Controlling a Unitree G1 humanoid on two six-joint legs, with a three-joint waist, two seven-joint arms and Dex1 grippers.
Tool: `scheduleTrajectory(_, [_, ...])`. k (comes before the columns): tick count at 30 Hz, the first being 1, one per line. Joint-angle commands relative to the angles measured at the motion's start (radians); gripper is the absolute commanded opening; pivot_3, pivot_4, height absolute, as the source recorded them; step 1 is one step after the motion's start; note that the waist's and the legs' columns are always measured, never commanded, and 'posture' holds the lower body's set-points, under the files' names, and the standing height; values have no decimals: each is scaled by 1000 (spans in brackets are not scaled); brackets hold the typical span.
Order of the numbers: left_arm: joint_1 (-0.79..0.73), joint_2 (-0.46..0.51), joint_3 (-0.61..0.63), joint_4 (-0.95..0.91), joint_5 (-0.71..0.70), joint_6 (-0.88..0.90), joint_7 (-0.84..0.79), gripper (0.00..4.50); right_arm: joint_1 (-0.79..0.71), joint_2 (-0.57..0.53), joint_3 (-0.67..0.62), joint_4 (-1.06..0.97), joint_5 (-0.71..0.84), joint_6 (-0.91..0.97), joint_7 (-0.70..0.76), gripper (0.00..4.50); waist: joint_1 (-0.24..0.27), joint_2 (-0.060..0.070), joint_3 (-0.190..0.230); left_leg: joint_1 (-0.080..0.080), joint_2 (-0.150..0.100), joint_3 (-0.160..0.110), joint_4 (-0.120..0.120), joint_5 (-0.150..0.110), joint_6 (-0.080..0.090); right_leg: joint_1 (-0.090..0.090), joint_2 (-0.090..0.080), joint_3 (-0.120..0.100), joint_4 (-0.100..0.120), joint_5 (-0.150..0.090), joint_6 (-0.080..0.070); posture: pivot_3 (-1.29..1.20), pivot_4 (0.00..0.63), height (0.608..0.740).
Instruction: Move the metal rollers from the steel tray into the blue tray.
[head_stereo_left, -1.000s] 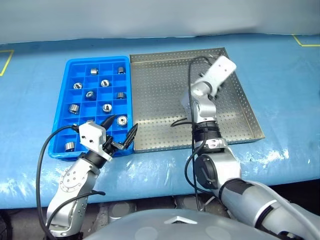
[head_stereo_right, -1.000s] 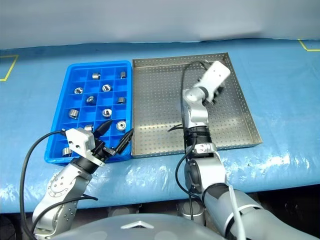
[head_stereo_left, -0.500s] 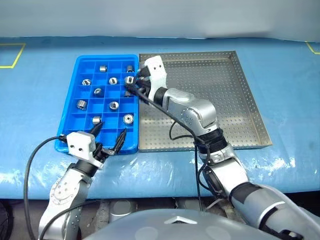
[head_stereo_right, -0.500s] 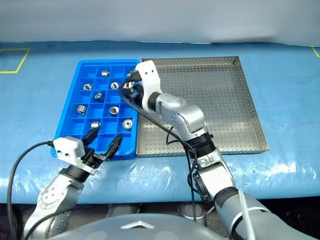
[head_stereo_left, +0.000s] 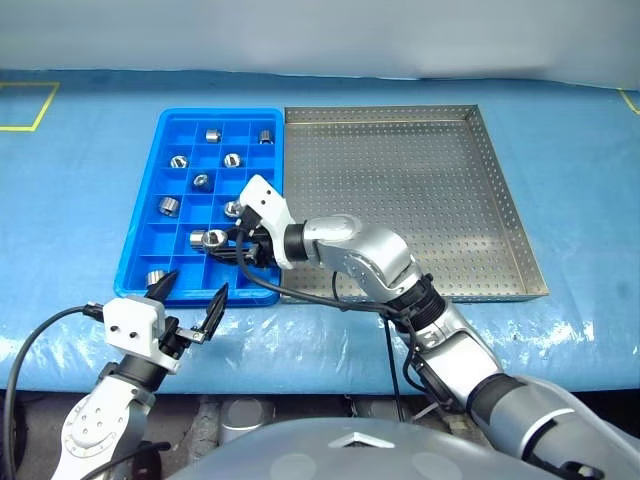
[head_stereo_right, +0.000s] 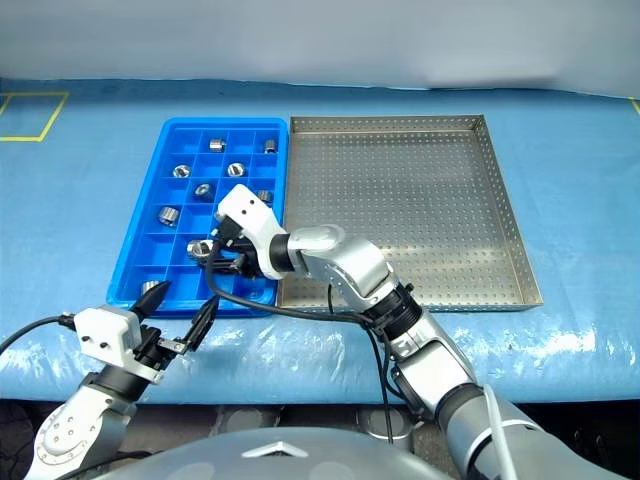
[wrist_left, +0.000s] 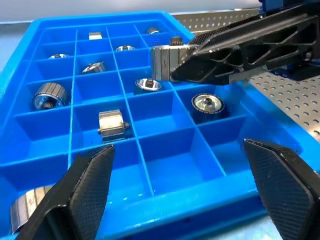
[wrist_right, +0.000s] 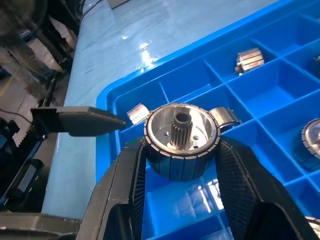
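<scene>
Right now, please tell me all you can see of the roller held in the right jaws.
The roller is a short, shiny silver metal cylinder with a ribbed side and a small toothed hub in its flat face. The right gripper clamps it between two black fingers, above the compartments of the blue tray, touching nothing else.

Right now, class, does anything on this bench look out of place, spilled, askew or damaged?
Nothing stands out. The rollers sit inside compartments of the blue tray, none spilled on the table cover. The steel tray lies square beside it with a bare floor. The right gripper holds one roller over the blue tray.
</scene>
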Motion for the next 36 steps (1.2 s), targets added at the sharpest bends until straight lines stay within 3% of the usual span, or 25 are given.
scheduleTrajectory(1, [23,4,8,-65,-7,-28,-13,4500,27,20,24,-4,-12,9,25,1673,0,0,0,0,0,0,0,0,0,0,0,0,0,0,0,202,150,740])
scheduleTrajectory(15, [-24,13,1,-30,-16,-13,-43,4500,56,45,-34,6,-53,48,-3,1673,-1,-1,0,1,0,0,0,0,0,1,1,0,0,0,0,155,150,740])
scheduleTrajectory(16, [-30,14,0,-26,-17,-11,-47,4500,57,45,-38,3,-52,54,-1,2420,-1,-1,0,1,0,0,0,0,-1,1,1,0,0,0,0,151,150,740])
scheduleTrajectory(23, [-52,26,1,-12,-31,0,-71,4500,64,38,-31,-23,-60,62,22,4457,-1,-1,-1,2,0,0,0,0,-1,2,0,0,0,0,0,124,150,740])
scheduleTrajectory(28, [-81,43,-9,-8,-52,17,-97,4500,72,53,-104,-79,-37,34,4,4457,-6,-1,-1,4,0,0,1,0,-1,4,0,0,0,-1,2,93,150,740])
scheduleTrajectory(32, [-185,82,-22,-23,-51,58,-99,4500,94,93,-290,-179,-12,-51,-114,4457,-11,-1,-1,2,0,0,1,1,-1,2,0,0,1,0,0,49,150,740])
scheduleTrajectory(36, [-358,114,-48,-6,-32,118,-81,4500,140,17,-359,-303,-57,-105,-173,4457,-17,-1,-1,1,0,-1,1,1,-1,2,0,-1,0,0,1,21,150,740])
